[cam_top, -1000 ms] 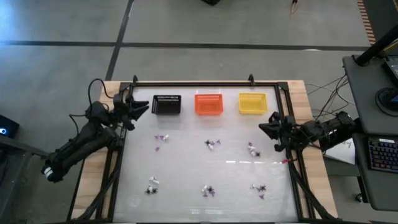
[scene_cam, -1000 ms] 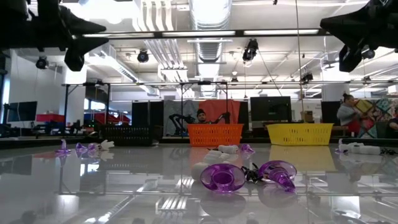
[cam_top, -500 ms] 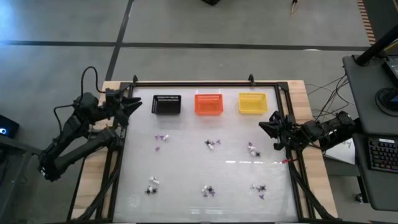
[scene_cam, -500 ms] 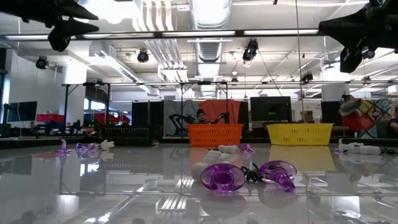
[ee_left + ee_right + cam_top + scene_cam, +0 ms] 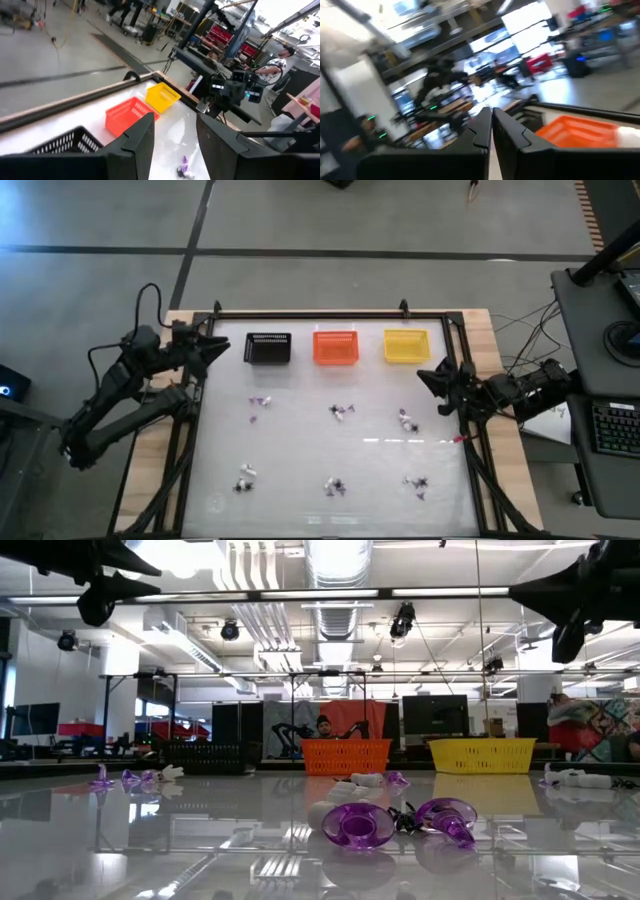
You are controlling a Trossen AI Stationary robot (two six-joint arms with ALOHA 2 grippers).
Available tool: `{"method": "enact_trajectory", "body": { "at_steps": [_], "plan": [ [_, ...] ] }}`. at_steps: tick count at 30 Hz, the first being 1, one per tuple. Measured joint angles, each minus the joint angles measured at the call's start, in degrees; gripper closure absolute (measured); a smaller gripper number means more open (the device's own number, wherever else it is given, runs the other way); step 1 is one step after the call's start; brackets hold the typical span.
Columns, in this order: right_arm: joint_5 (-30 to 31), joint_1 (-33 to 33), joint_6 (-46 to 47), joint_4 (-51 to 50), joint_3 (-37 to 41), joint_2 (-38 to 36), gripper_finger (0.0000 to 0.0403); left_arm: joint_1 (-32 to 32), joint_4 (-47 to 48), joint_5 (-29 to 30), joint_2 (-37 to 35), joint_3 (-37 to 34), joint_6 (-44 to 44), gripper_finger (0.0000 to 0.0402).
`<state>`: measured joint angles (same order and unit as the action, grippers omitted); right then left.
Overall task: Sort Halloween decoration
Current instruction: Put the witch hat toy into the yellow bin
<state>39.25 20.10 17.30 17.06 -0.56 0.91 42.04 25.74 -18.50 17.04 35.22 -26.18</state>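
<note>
Both arms are idling at the counter edges, left claw gaping empty by the black basket, right claw pinched together empty, sitting nearest the trinket cluster lying just inboard of it.

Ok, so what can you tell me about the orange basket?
The orange basket is a small rectangular tub that looks like plastic, with open mesh walls and a thicker rim. It stands upright on the shiny white table, at the far edge, in the middle of a row: a black basket on one side and a yellow basket on the other, with gaps between them. Nothing can be seen inside it from above, and no tool touches it.
</note>
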Motion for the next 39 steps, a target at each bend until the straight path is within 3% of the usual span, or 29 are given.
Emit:
{"method": "enact_trajectory", "body": {
  "at_steps": [7, 16, 22, 25, 30, 39],
  "plan": [
    [1.3, 0.0, -0.2, 0.0, 0.0, 0.0, 0.0378, 0.0, 0.7, -0.6, 1.9, 0.4, -3.7, 0.0272],
    [1.3, 0.0, 1.9, -0.1, 0.0, 0.0, 0.0300, 0.0, 1.3, -1.1, 2.4, 2.9, -4.8, 0.0272],
    [10.2, 0.0, 2.2, 1.0, -1.9, 0.0, 0.0261, 0.0, 3.0, -1.1, 2.3, 5.2, -2.3, 0.0272],
    [11.1, 0.0, -1.2, 0.3, -5.6, 0.0, 0.0257, 0.0, 5.0, -1.1, 2.2, 5.6, 0.4, 0.0272],
    [12.0, 0.0, 0.4, -11.3, -14.3, 1.7, 0.0259, 0.0, 9.3, -1.0, 2.1, 5.0, 1.6, 0.0272],
    [13.3, 0.0, 26.5, -45.2, -32.4, 16.9, 0.0259, 0.0, 11.1, -7.5, 1.8, 6.8, 3.8, 0.0272]
  ]
}}
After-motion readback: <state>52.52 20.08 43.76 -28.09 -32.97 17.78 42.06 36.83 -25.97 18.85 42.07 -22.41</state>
